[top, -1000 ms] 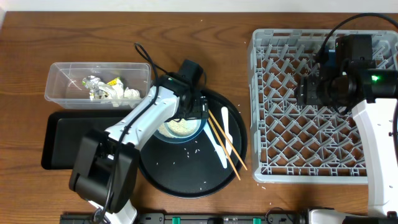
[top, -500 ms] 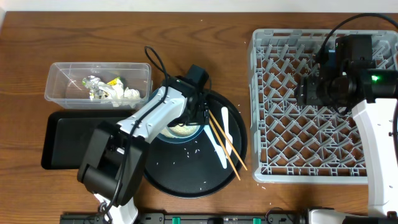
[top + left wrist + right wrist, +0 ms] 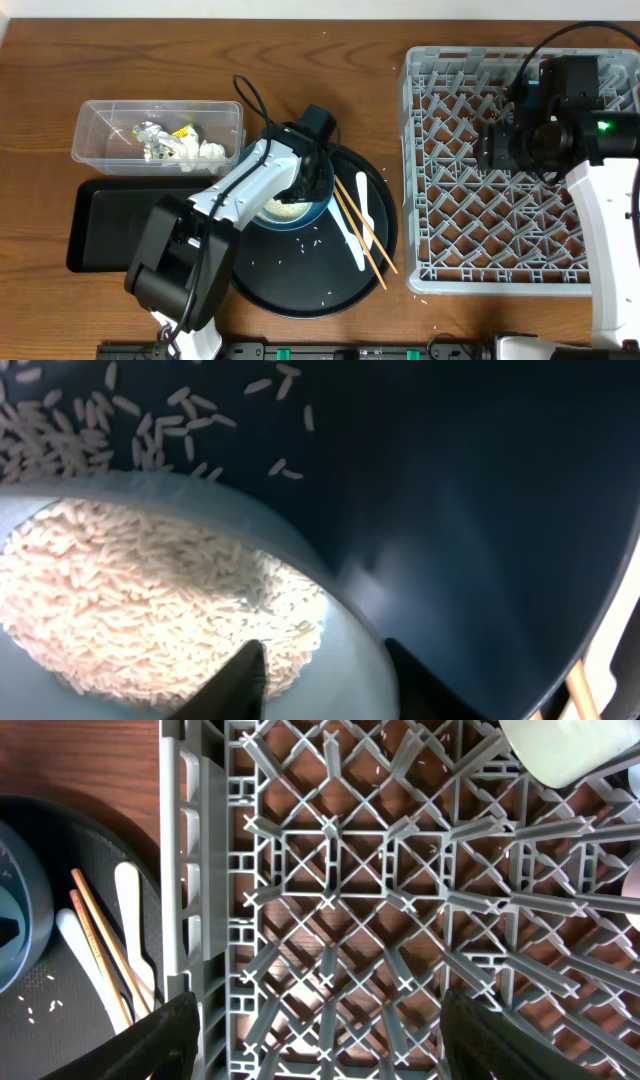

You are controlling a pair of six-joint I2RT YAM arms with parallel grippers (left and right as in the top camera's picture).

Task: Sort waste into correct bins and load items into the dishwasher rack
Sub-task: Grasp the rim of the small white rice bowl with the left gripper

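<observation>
Found left gripper down inside blue bowl, set on round tray mid-table. Noted one finger over rice in pale bowl nested there, other finger outside its rim, against blue wall. Jaws about that rim, not clenched on it; cannot tell whether closing. Saw stray grains on tray, just near of bowls. Logged chopsticks and white plastic cutlery lying together on tray's right part. Found right gripper poised over rack at right, jaws released, wide, grasping nothing. Recorded white cup in rack (largely cropped in wrist view). Noted tub at far left holding packet and tissue; oblong tray just near of it.
</observation>
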